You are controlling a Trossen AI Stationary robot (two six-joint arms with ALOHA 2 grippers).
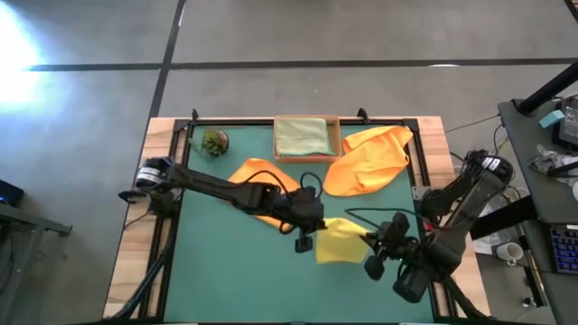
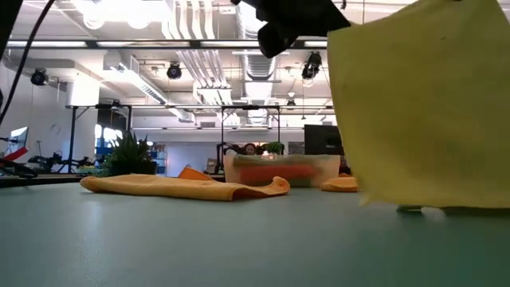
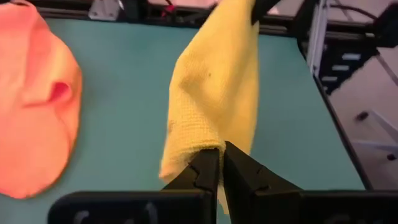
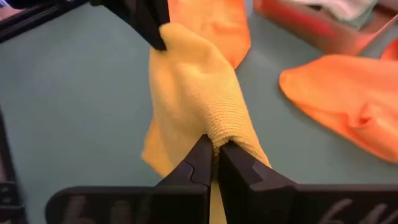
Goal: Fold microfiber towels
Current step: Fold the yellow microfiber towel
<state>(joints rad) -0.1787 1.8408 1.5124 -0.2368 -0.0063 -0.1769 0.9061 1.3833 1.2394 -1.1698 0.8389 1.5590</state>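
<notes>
A yellow towel [image 1: 341,240] hangs stretched between my two grippers above the green mat's near middle. My left gripper [image 1: 303,240] is shut on its left end and my right gripper [image 1: 374,264] is shut on its right end. In the low view the towel [image 2: 422,104] hangs as a broad sheet, its lower edge [image 2: 414,204] close to the mat. One orange towel [image 1: 366,159] lies spread at the far right. Another orange towel [image 1: 256,173] lies partly under my left arm. A pale green towel [image 1: 302,135] lies folded in the tan tray [image 1: 336,135]. My left gripper pinches a bunched corner of the yellow towel [image 3: 205,144] between its two fingers, coming slanting down from the table's left. The cloth runs from there away to the other gripper. My right gripper pinches a gathered fold at the towel's other end [image 4: 225,134] between its two fingers, slanting down from the right. The cloth hangs below both holds.
A small green plant ball [image 1: 215,142] sits at the mat's far left. A black frame [image 1: 424,171] borders the mat. Bare mat [image 1: 226,271] lies near the front left.
</notes>
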